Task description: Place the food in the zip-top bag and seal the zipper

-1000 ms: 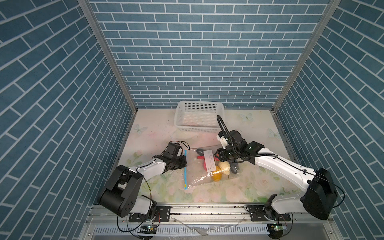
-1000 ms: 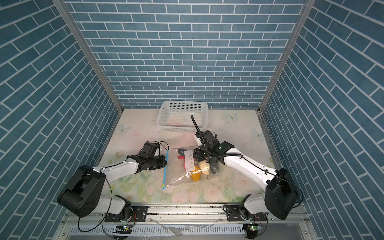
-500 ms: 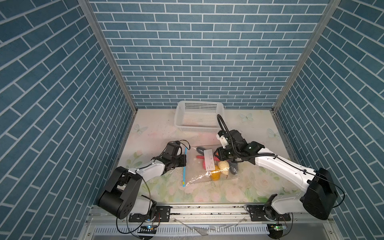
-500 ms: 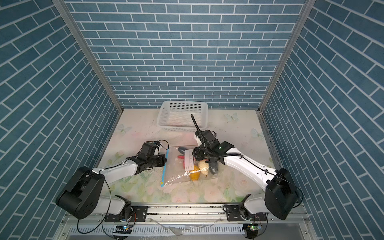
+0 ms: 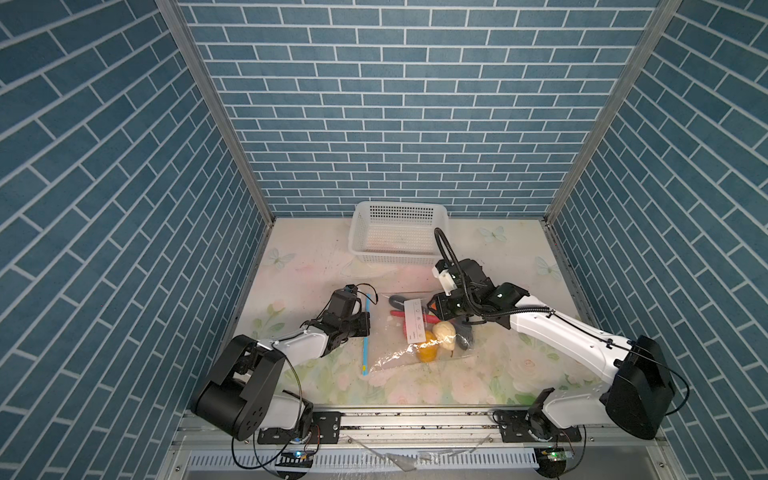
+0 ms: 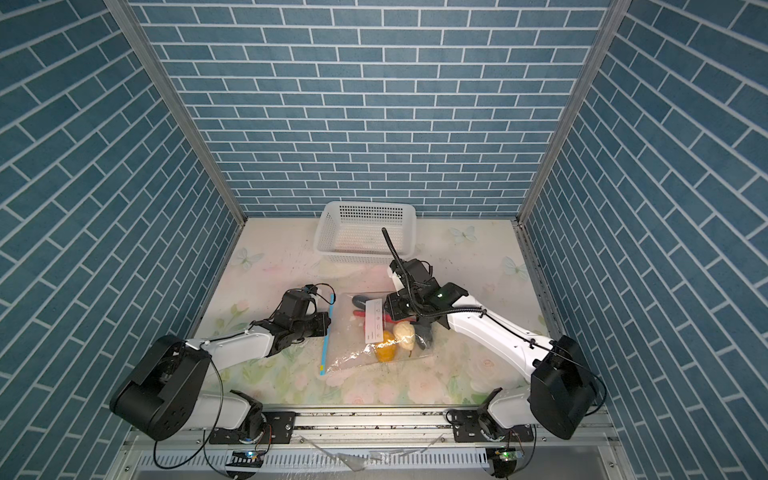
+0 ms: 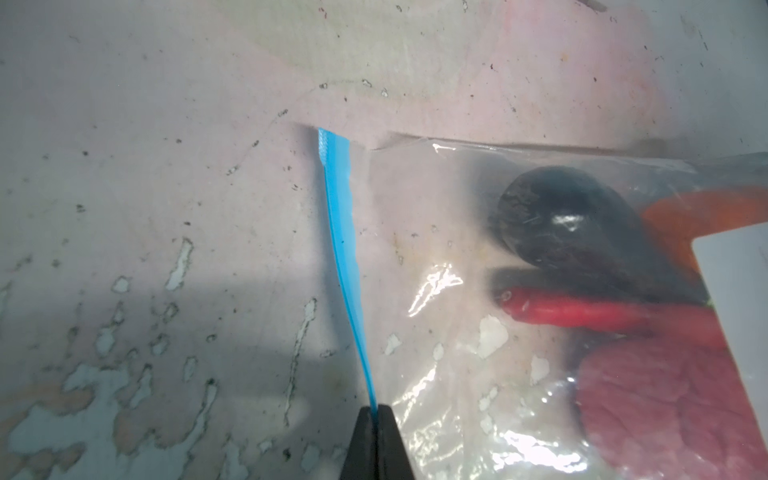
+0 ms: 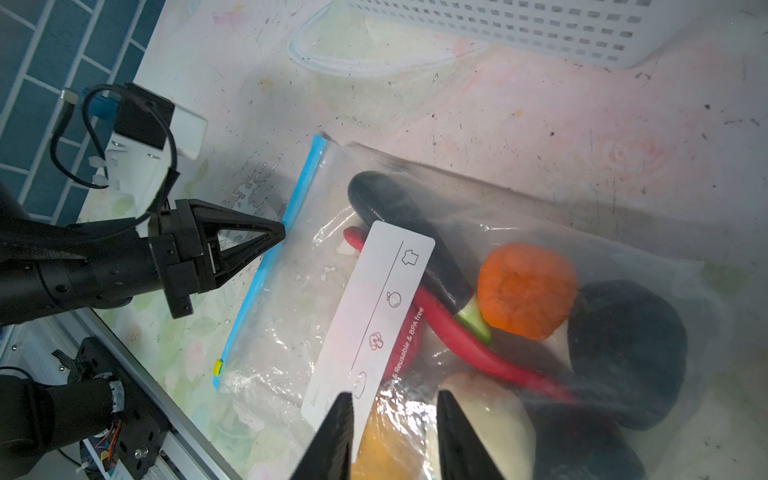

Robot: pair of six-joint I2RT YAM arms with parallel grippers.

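The clear zip-top bag (image 5: 395,359) (image 6: 353,353) (image 8: 291,311) lies flat mid-table with a white label (image 8: 374,316). All the food in view is inside it: black lumps (image 7: 561,220) (image 8: 623,353), a red chilli (image 7: 573,313), a pink piece (image 7: 665,399), an orange piece (image 8: 525,289), a cream piece (image 5: 444,332), a yellow-orange piece (image 5: 427,353). My left gripper (image 5: 368,322) (image 6: 329,322) (image 7: 376,409) (image 8: 282,230) is shut on the blue zipper (image 5: 365,340) (image 7: 340,220) (image 8: 270,266), partway along it. The yellow tab (image 8: 217,366) sits at the near end. My right gripper (image 5: 434,309) (image 8: 395,411) stands open just over the bag.
A white perforated basket (image 5: 399,237) (image 6: 365,228) (image 8: 540,25) stands at the back, close behind the right arm. A clear plastic piece (image 8: 374,54) lies in front of it. Blue brick walls enclose three sides, and a metal rail (image 5: 415,415) runs along the front.
My left gripper has slid slightly toward the front along the zipper, still pinched on it. The right arm has hardly moved.
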